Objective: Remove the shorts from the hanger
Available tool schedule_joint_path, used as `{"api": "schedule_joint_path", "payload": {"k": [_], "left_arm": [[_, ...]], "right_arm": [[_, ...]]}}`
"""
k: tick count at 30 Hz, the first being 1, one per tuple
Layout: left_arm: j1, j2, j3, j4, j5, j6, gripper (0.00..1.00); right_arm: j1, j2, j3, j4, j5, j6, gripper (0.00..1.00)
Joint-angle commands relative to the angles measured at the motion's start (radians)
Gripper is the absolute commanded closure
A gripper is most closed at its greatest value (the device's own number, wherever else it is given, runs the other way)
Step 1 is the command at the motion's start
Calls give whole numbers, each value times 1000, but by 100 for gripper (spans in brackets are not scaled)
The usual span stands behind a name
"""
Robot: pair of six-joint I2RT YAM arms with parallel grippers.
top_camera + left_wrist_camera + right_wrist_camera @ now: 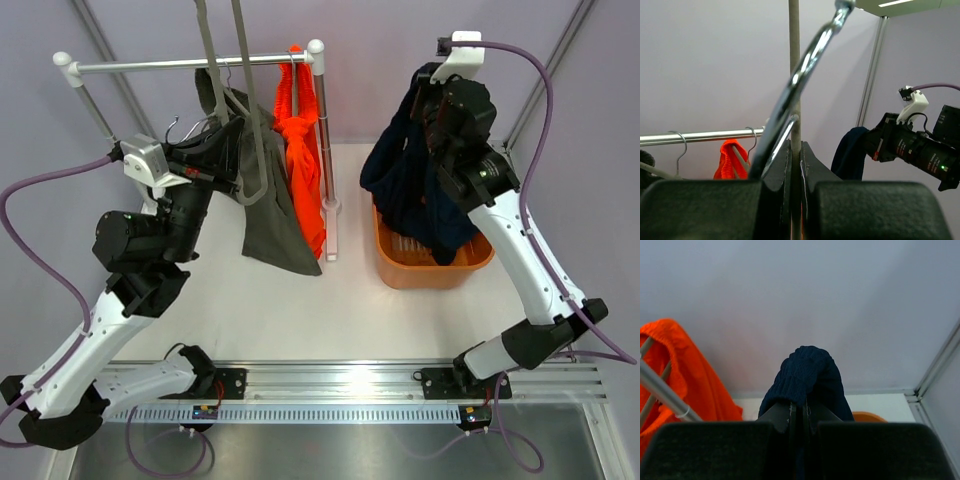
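Right gripper (801,411) is closed tightly on the navy blue shorts (807,372) and holds them up, so that the cloth hangs down over the orange basket (400,272). Left gripper (796,150) is also closed, and between its fingers is the grey bar of a hanger (790,95). The olive-grey shorts (275,225) hang just beside it, from another hanger on the rail. The bright orange shorts (305,170) hang at the right end of the rail (190,66).
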Motion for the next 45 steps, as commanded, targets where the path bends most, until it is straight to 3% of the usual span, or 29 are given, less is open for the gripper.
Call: {"api": "schedule_joint_path", "payload": {"k": [1,7,8,10,11,12,13,15,18,23,30,38,41,42,45], "left_arm": [[8,-11,-18,59,-27,25,100],[8,-26,-18,18,-67,28,100],[10,-34,-15,0,-107,30,100],[8,-43,-7,-26,-159,34,100],[8,-49,1,-43,-211,37,100],[8,-52,10,-65,-231,36,100],[8,-52,18,-112,-248,36,100],[8,-54,42,-172,-312,13,100],[8,-63,41,-267,-421,-35,100],[8,-69,4,-292,-665,-50,100],[10,-11,36,-502,-791,-107,100],[48,23,60,-870,-675,-357,100],[125,56,106,-958,-580,-378,100],[196,76,117,-976,-528,-380,100],[322,110,159,-979,-298,-375,100]], "right_arm": [[1,-73,-36,6,-52,67,100],[-3,-108,-275,-43,99,216,99],[-3,-107,-313,-80,96,259,93],[-3,-105,-344,-117,93,303,69],[-3,-110,-364,-127,87,322,50],[-3,-126,-386,-129,77,339,19],[-2,-140,-434,-114,53,354,9],[-3,-177,-476,-97,50,363,1],[-3,-211,-515,-83,42,365,0],[-3,-237,-530,-83,34,365,1],[-3,-300,-559,-109,30,386,0],[-3,-354,-581,-106,-16,409,0],[-3,-355,-582,-103,-36,409,0],[-3,-355,-581,-103,-42,406,1],[-3,-360,-585,-97,-47,396,0]]}}
